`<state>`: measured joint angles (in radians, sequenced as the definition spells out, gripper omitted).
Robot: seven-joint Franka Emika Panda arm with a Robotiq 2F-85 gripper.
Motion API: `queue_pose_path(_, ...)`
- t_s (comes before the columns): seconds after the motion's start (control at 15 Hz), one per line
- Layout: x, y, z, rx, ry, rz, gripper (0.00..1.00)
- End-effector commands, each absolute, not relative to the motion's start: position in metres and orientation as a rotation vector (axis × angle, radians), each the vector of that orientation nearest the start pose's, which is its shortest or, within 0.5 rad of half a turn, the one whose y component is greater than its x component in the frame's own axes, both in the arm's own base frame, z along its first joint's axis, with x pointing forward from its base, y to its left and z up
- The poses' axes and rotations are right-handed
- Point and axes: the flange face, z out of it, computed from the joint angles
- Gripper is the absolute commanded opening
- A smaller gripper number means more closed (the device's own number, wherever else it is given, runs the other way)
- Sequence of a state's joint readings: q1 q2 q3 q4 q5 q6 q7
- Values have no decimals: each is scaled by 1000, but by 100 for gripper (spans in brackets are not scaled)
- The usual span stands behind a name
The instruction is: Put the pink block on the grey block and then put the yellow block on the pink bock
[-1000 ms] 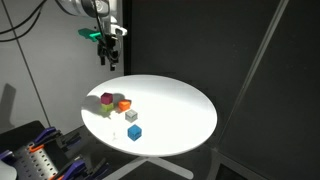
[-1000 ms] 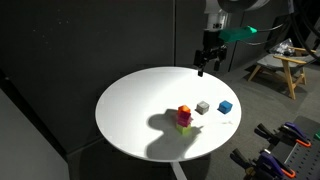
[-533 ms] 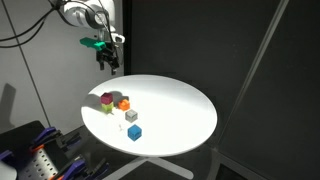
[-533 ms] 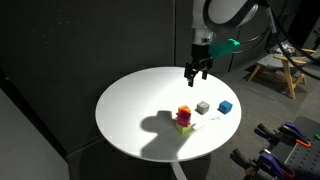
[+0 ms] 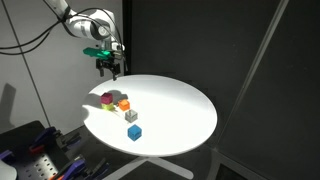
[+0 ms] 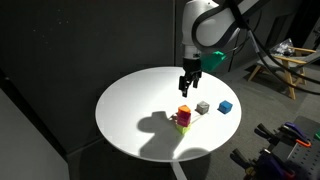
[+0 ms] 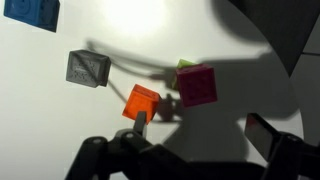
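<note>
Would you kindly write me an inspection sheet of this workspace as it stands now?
Surface: round white table, five blocks on it.
Job's things: pink block apparently atop yellow block; grey block alone, nothing on it.
Clutter: orange block beside the pink; blue block.
Grippers: gripper above the table, fingers open, empty.
Cables: black cable off the arm.
Surroundings: wooden chair, dark backdrop.
</note>
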<state>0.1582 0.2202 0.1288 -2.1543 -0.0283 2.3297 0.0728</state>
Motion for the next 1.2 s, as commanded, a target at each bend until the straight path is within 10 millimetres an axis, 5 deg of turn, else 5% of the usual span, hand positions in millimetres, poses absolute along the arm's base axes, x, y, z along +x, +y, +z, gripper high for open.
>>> queue_pose_path(0.0,545,166,282,-3136,-474,78,100)
queue_pose_path(0.53,540,180,250,-3148,-623,69,100)
queue_pose_path(1.13,543,187,213,-3110,-546,5,100)
